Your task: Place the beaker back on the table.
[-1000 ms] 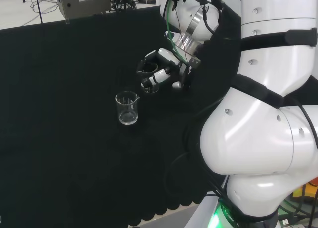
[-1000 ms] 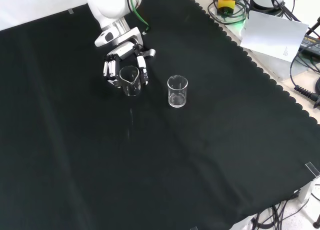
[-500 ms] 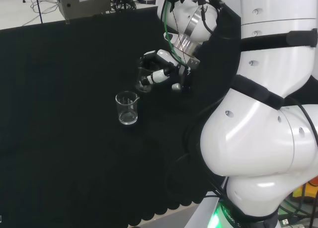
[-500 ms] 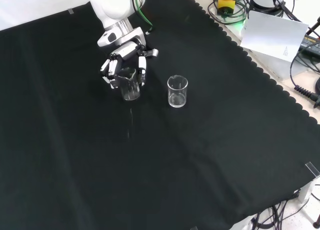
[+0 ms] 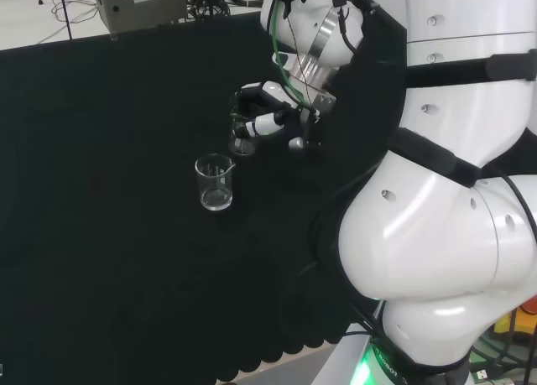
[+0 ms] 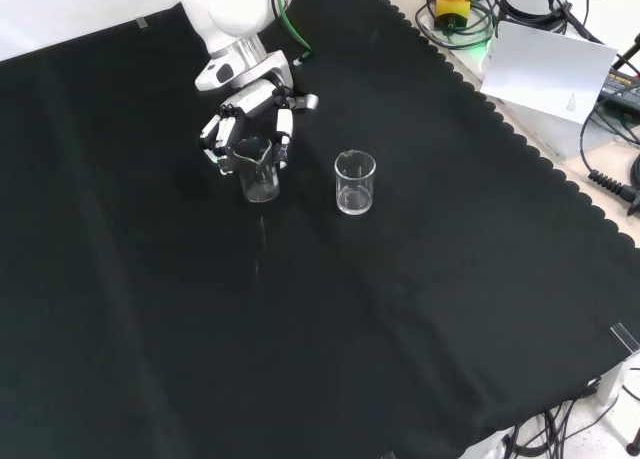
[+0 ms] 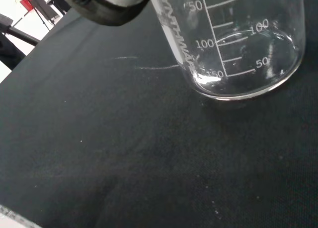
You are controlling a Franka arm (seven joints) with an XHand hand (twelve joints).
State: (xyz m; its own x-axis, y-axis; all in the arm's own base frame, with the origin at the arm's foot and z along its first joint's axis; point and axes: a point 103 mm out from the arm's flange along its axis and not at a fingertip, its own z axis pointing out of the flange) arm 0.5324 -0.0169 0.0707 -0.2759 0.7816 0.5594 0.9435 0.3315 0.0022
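Laboratory setting: black-clothed worktop carrying graduated glass beakers, cables and electronic equipment along its edges.

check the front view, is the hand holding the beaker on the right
No, the hand has its fingers curled round the left beaker, while the right beaker stands alone on the black cloth.

Front view: held beaker in hand, second beaker right.
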